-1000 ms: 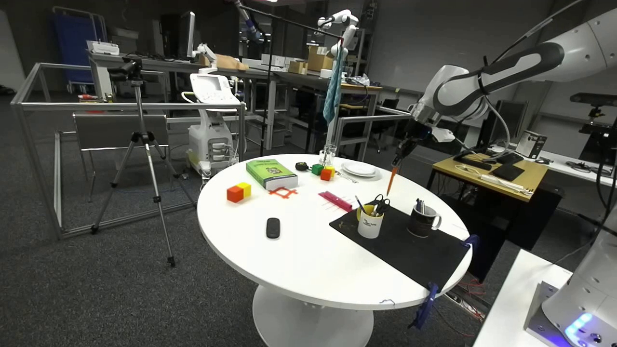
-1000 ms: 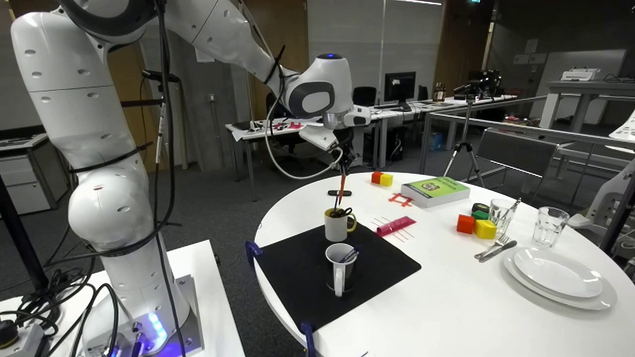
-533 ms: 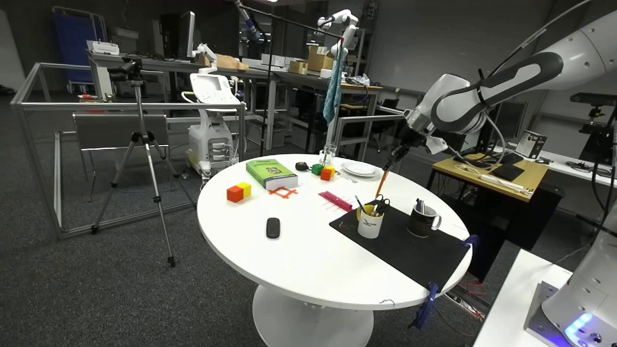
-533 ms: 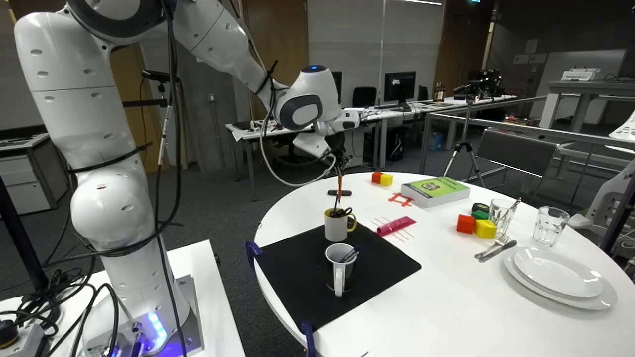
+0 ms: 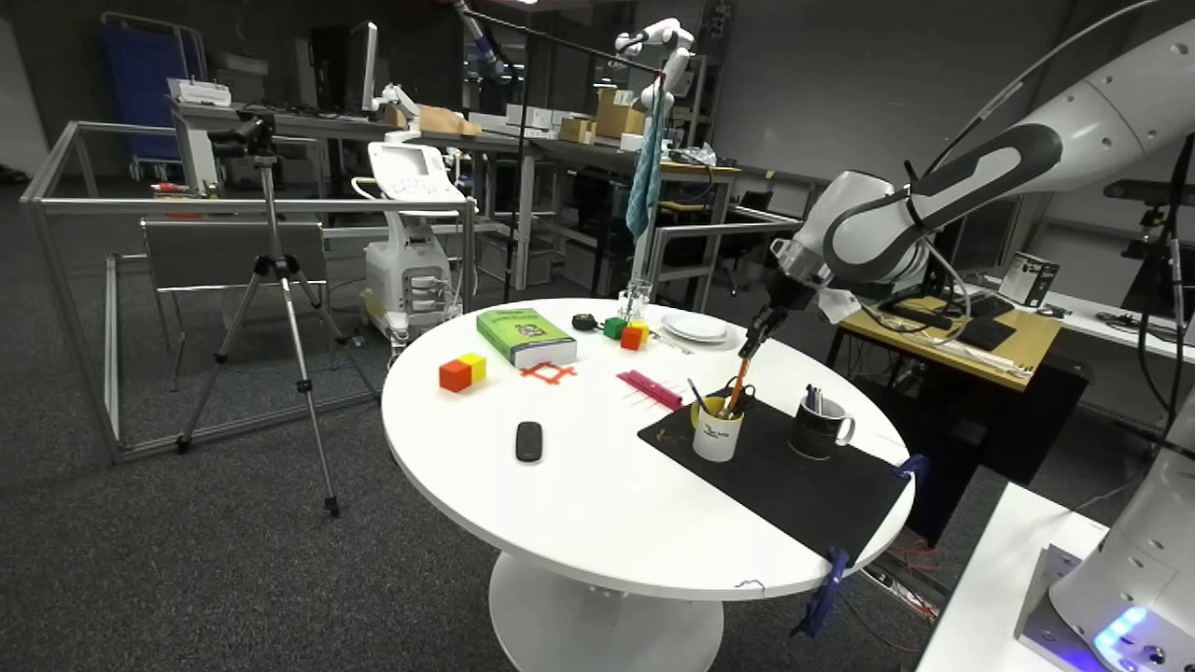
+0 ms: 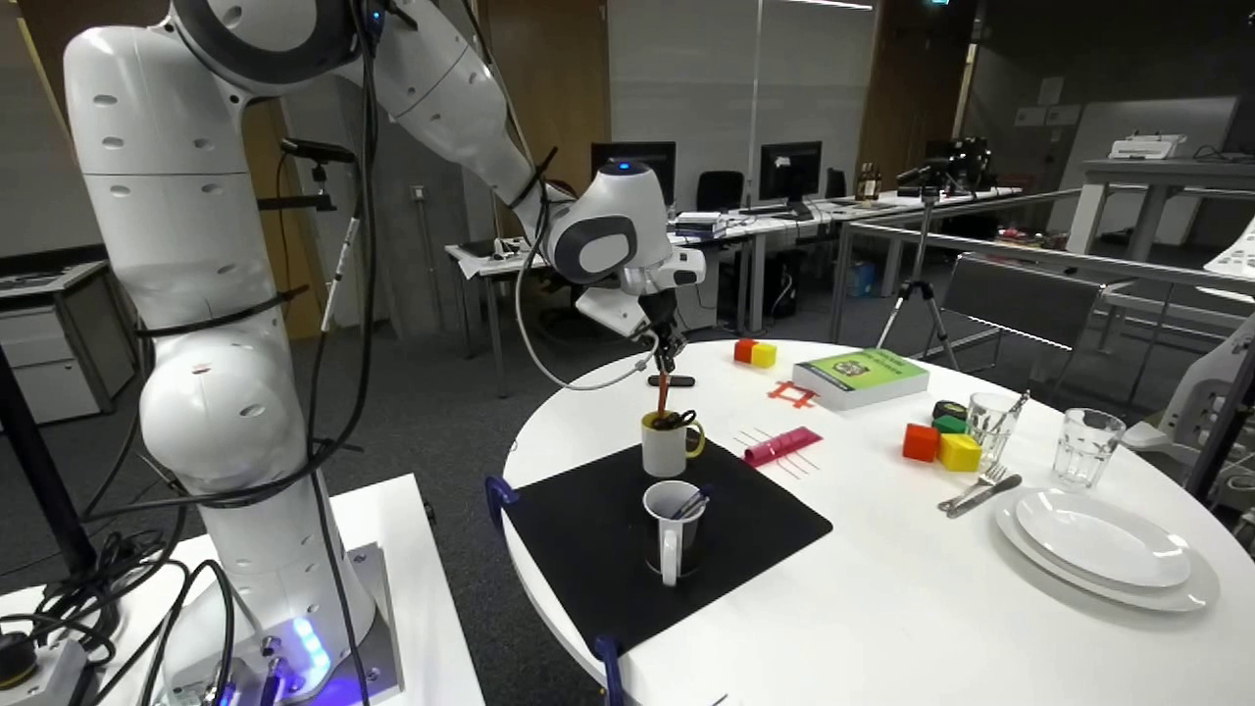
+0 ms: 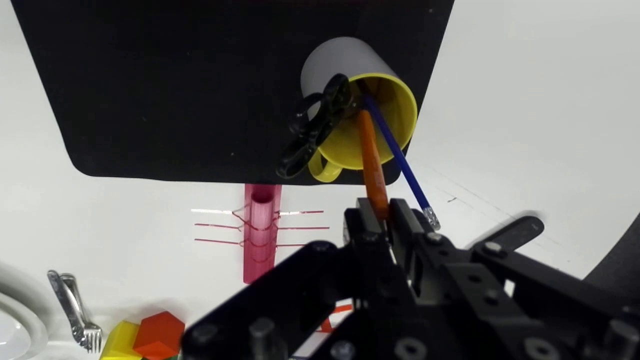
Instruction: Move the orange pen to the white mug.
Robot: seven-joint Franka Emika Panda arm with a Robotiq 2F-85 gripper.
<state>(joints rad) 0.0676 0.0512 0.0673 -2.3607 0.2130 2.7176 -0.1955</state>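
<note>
Gripper (image 7: 383,212), just below-right of centre in wrist view, is gripping orange pen (image 7: 372,162) by its top end, tip apparently sitting inside white mug (image 7: 342,60) higher in frame, so insertion is seemingly happening, next move likely needing lowering, then release.

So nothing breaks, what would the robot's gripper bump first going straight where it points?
Probably the round white mug with yellow inside; the slim orange pen in the jaws points into it, though depth is unclear.

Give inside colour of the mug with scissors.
Yellow inside the mug, clearest in the wrist view.
</note>
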